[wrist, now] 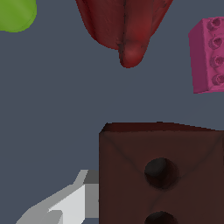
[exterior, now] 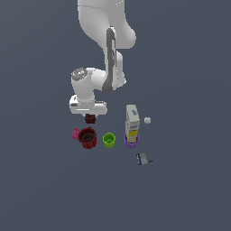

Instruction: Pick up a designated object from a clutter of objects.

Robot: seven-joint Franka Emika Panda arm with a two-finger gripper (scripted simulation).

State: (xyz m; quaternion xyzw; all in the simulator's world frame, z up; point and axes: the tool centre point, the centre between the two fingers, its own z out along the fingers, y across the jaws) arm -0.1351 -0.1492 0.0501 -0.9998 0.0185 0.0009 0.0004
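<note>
I have the dark brown block (exterior: 90,118) between my gripper (exterior: 90,118) fingers (grip looks closed on it), just above the dark red mug (exterior: 88,137); lifting clear remains.

Setting: a simulated test scene, not a furnished room. Evidence: the ground (exterior: 36,189) was one flat, uniform slate-grey plane with no walls, furniture or horizon. A smooth white jointed robot arm (exterior: 106,40) showed plain, untextured rendering. Small flat-shaded items lay clustered together: a dark red mug with a handle (exterior: 88,137), a pink studded brick (wrist: 208,54), a green cup (exterior: 108,139), a purple cup (exterior: 131,141), a white-and-yellow carton (exterior: 132,121).
</note>
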